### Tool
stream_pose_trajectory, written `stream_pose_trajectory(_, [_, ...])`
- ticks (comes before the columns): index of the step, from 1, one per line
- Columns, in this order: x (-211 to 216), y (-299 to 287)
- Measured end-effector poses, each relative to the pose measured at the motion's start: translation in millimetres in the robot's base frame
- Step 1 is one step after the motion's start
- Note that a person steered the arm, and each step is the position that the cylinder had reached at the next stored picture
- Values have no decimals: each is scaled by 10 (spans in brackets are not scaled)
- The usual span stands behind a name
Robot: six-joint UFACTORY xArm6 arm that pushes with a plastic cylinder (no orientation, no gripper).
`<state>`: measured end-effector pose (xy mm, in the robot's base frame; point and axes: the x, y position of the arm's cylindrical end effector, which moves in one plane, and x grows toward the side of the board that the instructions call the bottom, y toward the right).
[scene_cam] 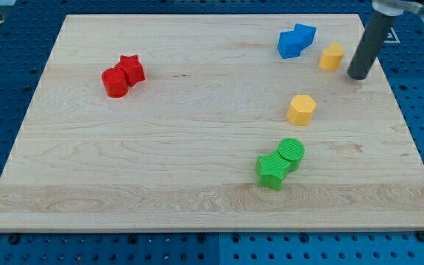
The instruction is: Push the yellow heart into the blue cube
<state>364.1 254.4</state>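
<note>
The yellow heart [331, 56] sits near the view's top right of the desk [197, 169], just right of the blue blocks and apart from them by a narrow strip of bare wood. Its outline is soft at this size; the body looks a little taller than wide, its long axis running roughly from the view's top to the view's bottom with a slight lean, but which way its point faces cannot be made out.

The blue cube [290, 45] lies just left of the heart, touching a second blue block [304, 32] at its upper right; that block's shape is unclear.

My tip [358, 75] rests on the desk just right of the heart and slightly below it, close but not touching, with the rod rising toward the view's top right corner. The arm carries no gripper, so no jaw state can be told.

Below the heart, towards the middle right, stands a yellow hexagon [301, 109], well apart from it. Lower still, a green cylinder [291, 152] touches a green star [271, 170] at its lower left. Far off at the view's left, a red star [131, 68] touches a red cylinder [114, 82].
</note>
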Motion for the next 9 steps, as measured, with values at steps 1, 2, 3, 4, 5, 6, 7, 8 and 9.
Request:
stream_pose_trajectory(1, [-96,95])
stream_pose_trajectory(2, [-457,-23])
stream_pose_trajectory(3, [-830,-245])
stream_pose_trajectory(4, [-919,-398])
stream_pose_trajectory(5, [-920,-408])
stream_pose_trajectory(6, [-987,-388])
stream_pose_trajectory(7, [-1326,-388])
stream_pose_trajectory(8, [-1672,-388])
stream_pose_trajectory(9, [-1722,-322])
